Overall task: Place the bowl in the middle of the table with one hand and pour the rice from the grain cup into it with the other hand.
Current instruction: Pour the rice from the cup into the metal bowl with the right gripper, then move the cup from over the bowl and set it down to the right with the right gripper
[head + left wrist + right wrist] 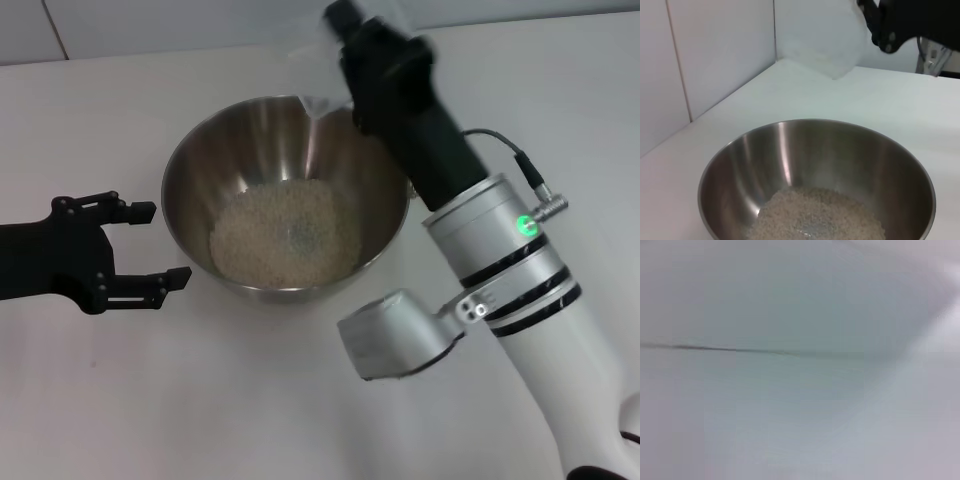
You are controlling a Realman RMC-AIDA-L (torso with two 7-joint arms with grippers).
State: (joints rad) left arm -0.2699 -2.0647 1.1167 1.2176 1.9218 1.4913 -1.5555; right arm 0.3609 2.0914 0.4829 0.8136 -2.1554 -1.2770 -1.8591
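Left gripper (150, 245) open, 2 fingers spread, holding nothing, held above the table (150, 400). Just to its right, the bowl (190, 165), not touching, about mid-table, rice (285, 235) piled inside. Farther off, above the far rim, right gripper (345, 40) closed on the grain cup (320, 75). Cup tipped, mouth down toward the bowl, looks empty. Pour likely done. Free table beyond and right of that gripper for setting the cup down.
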